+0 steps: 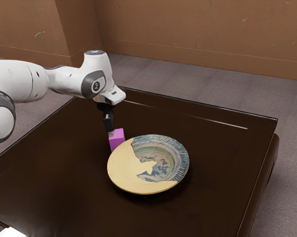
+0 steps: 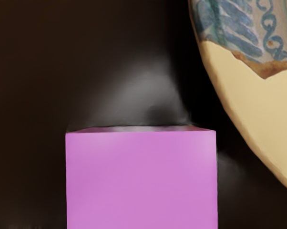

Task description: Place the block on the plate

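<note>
Block Beside the Plate, Gripper Right at It

And here we are at the dark brown, glossy table, with the black two-finger gripper pointing down at the pinkish-purple, box-shaped block. The tip of the gripper is right by the block's upper edge in the exterior view, on the side toward that view's left. Is it clamped on, or standing apart? I can't tell from these angles, so no call on the grip!

Now to the block: it's off the plate, just beside the rim, and in the wrist view a dark strip of tabletop runs between the two. Whether its underside touches the table, I can't say. It sits upright, one flat face large in the wrist view, close under the hand.

And what a plate! It's a broad, round, ceramic-looking plate with a sunken middle, part plain pale yellow, part painted in blue patterns, a jagged line dividing them. In the exterior view its plain yellow side is the one nearer the block, and the near rim cuts across the block's lower part.

Over it all comes the white robot arm, reaching in from the exterior view's left, with brown walls and a grey floor behind.
</note>
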`<state>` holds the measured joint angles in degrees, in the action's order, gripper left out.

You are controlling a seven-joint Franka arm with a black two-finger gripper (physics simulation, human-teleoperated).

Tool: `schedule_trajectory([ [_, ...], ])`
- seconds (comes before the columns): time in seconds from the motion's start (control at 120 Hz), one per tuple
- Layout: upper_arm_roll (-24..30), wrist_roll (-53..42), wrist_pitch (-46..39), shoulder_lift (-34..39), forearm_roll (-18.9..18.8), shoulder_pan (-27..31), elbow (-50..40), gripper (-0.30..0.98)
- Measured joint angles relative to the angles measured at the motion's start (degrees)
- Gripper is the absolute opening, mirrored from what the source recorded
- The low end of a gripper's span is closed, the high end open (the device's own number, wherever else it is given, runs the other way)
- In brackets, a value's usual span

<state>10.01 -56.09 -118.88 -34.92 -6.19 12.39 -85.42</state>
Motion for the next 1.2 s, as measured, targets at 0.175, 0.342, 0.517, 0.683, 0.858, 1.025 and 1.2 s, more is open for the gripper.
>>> schedule_trajectory([
  [0.175, 0.0, -3.1, -1.2, -1.4, 0.0, 0.2, 0.1, 0.69],
  [0.342, 0.0, -5.3, -2.1, -2.4, 0.0, 0.3, 0.1, 0.69],
  [0.517, 0.4, -7.1, -2.9, -4.0, 0.1, 0.3, 1.2, 0.69],
  [0.683, 0.4, -8.4, -3.6, -5.0, 0.2, 0.3, 1.2, 0.69],
  [0.858, 0.5, -9.2, -4.1, -6.2, 0.2, 0.3, 2.2, 0.69],
  [1.025, 0.5, -9.7, -4.4, -7.0, 0.3, 0.3, 2.9, 0.63],
  [1.2, 0.5, -10.1, -4.5, -7.1, 0.3, 0.2, 3.2, 0.52],
])
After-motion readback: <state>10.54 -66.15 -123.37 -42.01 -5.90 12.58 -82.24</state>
